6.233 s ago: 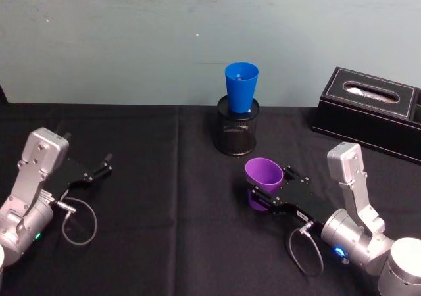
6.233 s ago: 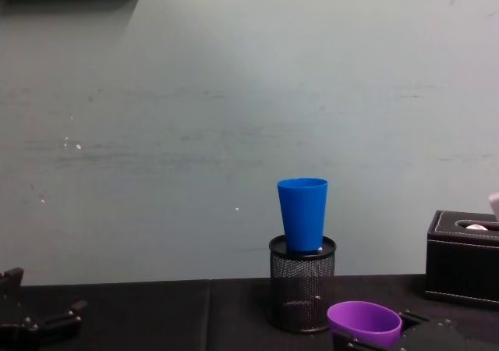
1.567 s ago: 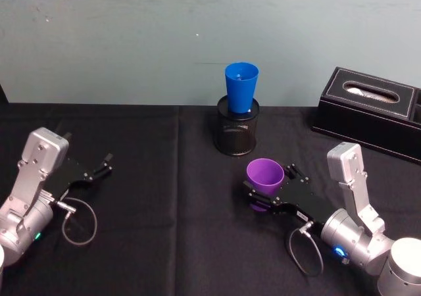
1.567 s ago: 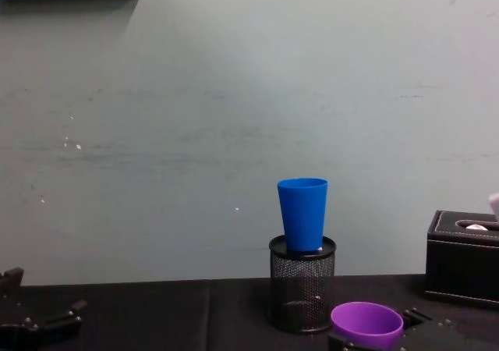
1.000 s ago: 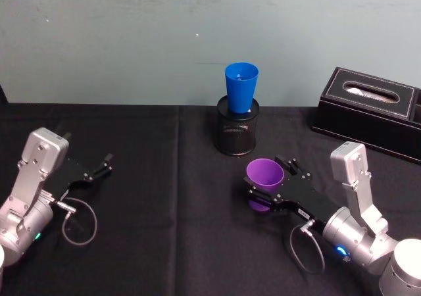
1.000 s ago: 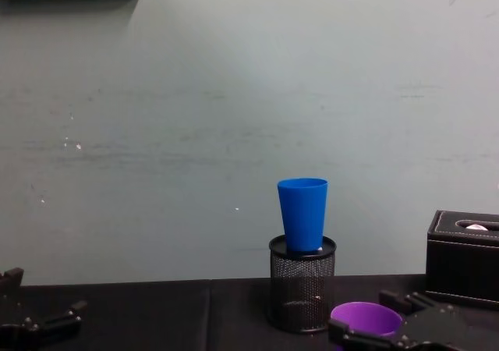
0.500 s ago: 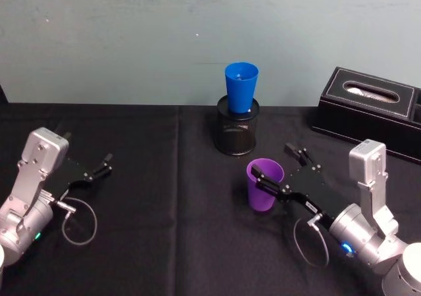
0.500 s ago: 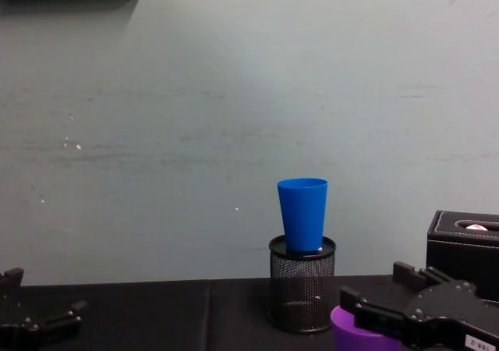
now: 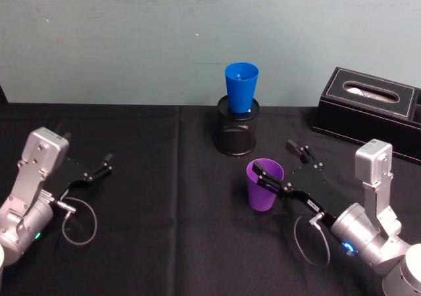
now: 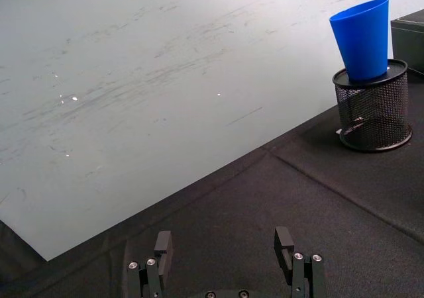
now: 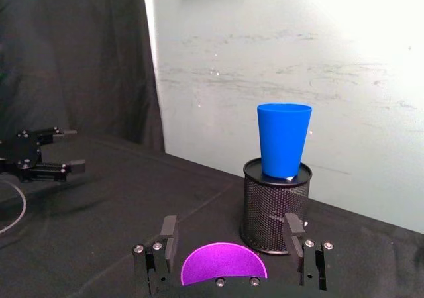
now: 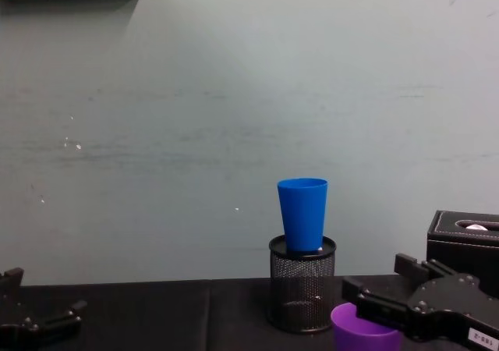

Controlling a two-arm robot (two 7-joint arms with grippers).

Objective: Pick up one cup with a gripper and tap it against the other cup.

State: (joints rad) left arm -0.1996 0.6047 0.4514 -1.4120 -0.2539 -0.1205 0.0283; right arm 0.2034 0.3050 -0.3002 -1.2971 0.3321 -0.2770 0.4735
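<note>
The purple cup (image 9: 263,189) stands upright on the black tablecloth, right of centre. My right gripper (image 9: 272,157) hovers at its rim, open, with one finger (image 9: 268,179) crossing over the rim and the other behind the cup. In the right wrist view the cup's mouth (image 11: 224,271) lies between the spread fingers (image 11: 169,244). The blue cup (image 9: 241,85) sits upright on an upturned black mesh pen holder (image 9: 237,135) just behind; it also appears in the chest view (image 12: 302,214). My left gripper (image 9: 105,164) rests open at the far left.
A black tissue box (image 9: 368,112) stands at the back right of the table. The pale wall runs close behind the holder. A cable loop (image 9: 79,222) lies by the left arm. Bare cloth stretches between the two arms.
Earlier the right gripper held the purple cup tilted; it has opened, the cup now stands upright on the cloth, and the gripper has risen and drifted slightly right. The left arm has not moved.
</note>
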